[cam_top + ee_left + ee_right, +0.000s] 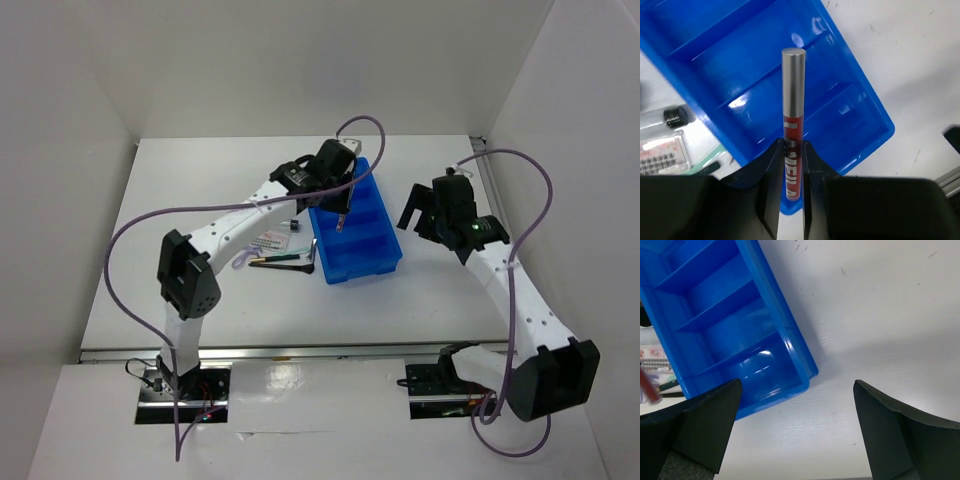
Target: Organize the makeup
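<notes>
The left gripper [793, 152] has its jaws clamped on a lip gloss tube [793, 85]. This is a slim round stick with a glossy red body printed in white letters and a smooth, brushed silver cap with a flat end. The matte black fingers [769, 175] press the red part from both sides, and the capped end sticks out beyond them.

In the top view the tube hangs over the blue tray [850, 115], close to the tray's long wall at 9 o'clock. It does not touch the tray, but I cannot tell which compartment is under it. The tray is made of shiny hard plastic. It is rectangular with rounded corners, and straight dividers cut it into several oblong compartments.

The other makeup lies on the matte white table [200, 180], at 9 o'clock from the tray. There is a flat white packet [271, 240] with red print, and thin dark pencils [275, 260] lie just beside it. A soft lilac looped piece [242, 261] is at the outer end of the pencils. A tiny clear vial [293, 225] lies nearer to the tray.

The right gripper [797, 390] hovers at 3 o'clock from the tray. Its jaws are wide apart and nothing is between them. Its two pads [705, 425] are broad, dark and wedge-shaped.
</notes>
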Controlling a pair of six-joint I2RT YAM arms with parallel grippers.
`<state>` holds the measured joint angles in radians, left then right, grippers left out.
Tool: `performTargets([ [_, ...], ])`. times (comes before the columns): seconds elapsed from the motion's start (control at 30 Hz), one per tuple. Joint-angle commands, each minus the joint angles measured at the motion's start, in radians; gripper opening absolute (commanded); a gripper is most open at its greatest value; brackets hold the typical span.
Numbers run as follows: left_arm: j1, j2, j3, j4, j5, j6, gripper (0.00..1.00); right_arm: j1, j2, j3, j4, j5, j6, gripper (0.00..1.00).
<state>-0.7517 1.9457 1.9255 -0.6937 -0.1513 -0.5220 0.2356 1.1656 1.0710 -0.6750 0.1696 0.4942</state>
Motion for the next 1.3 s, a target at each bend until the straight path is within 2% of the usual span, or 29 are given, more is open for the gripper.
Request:
performTargets([
  [0.0,-0.003,0.095,0.119,-0.015,0.079,0.147,0.00,0.002,-0.099,-0.026,-0.017,0.036,0.047,1.00],
  [0.03,-0.003,0.125,0.182,-0.042,0.079,0.171,0.00,0.002,-0.124,-0.035,-0.026,0.036,0.047,1.00],
  [0.13,-0.003,0.205,0.243,-0.041,0.079,0.253,0.00,0.002,-0.150,-0.036,-0.072,0.071,0.058,1.00],
  [0.4,-0.003,0.266,0.213,0.089,0.105,0.384,0.00,0.002,-0.213,-0.017,-0.115,0.126,0.069,1.00],
  [0.53,-0.003,0.314,0.204,0.108,0.157,0.523,0.00,0.002,-0.213,-0.017,-0.124,0.126,0.069,1.00],
  [0.73,-0.003,0.358,0.204,0.076,0.174,0.576,0.00,0.002,-0.181,-0.017,-0.124,0.126,0.069,1.00],
  [0.87,-0.003,0.368,0.204,0.053,0.131,0.541,0.00,0.002,-0.181,-0.017,-0.115,0.117,0.069,1.00],
  [1.07,-0.003,0.343,0.196,0.022,0.151,0.530,0.20,0.002,-0.181,-0.017,-0.115,0.108,0.069,1.00],
  [1.2,-0.003,0.305,0.161,0.045,0.142,0.519,0.66,0.002,-0.181,-0.017,-0.106,0.097,0.069,1.00],
  [1.27,-0.003,0.305,0.170,0.033,0.133,0.519,0.80,0.002,-0.181,-0.017,-0.106,0.088,0.069,1.00],
])
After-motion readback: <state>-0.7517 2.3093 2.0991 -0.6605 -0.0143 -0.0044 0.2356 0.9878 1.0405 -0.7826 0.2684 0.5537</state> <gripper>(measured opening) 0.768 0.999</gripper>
